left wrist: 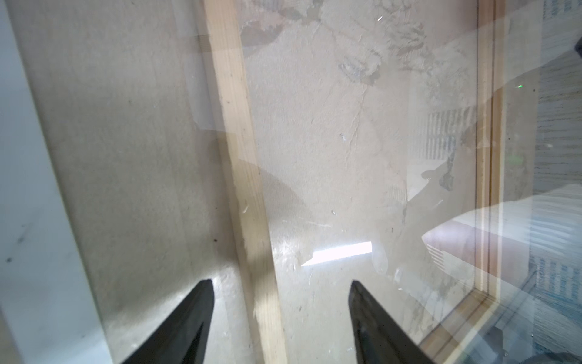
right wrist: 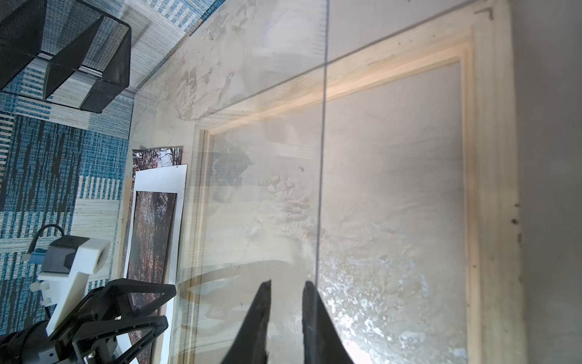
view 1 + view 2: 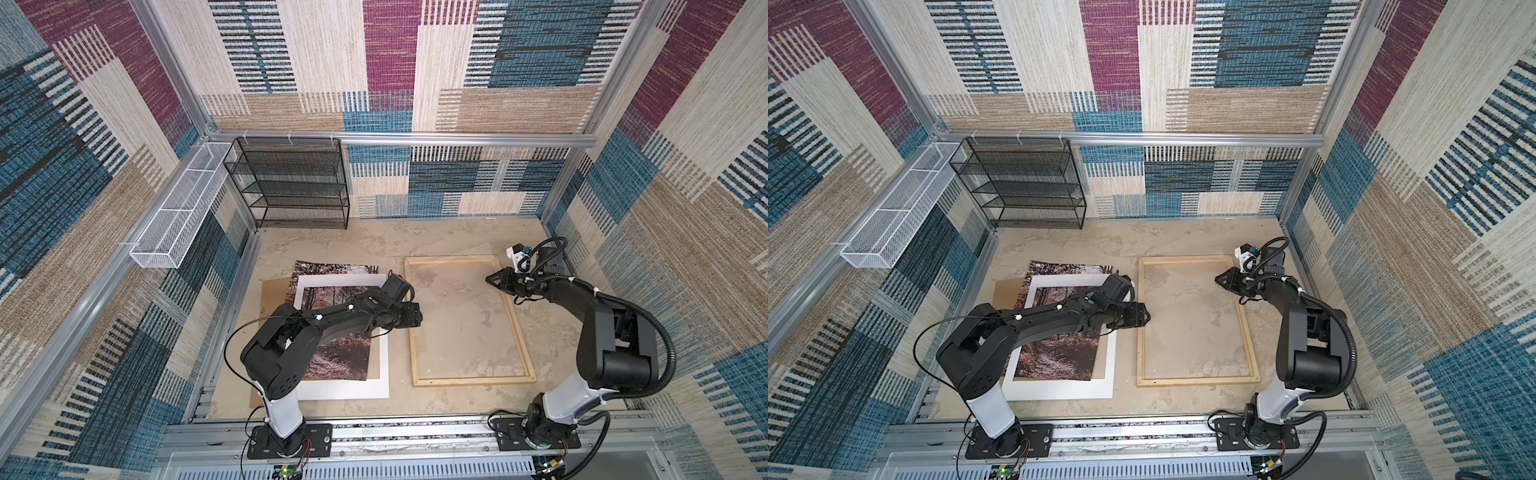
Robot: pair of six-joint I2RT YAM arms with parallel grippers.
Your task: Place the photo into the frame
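The left gripper (image 1: 280,281) is spread wide, its fingers straddling the left-side rail of the frame (image 3: 473,380), with that arm stretched low and nearly straight across the white mat (image 3: 383,374). The right gripper (image 2: 287,282) has its fingers almost together at the edge of the clear pane (image 2: 283,141); whether it pinches the pane cannot be told, and its arm is bent sharply at the elbow. The photo (image 3: 332,361) lies with the mat, left of the frame.

Both top views high overhead, facing down at the whole beige tabletop (image 3: 374,245), both wrist cameras close, low, sharing the pale wooden frame (image 1: 241,157).
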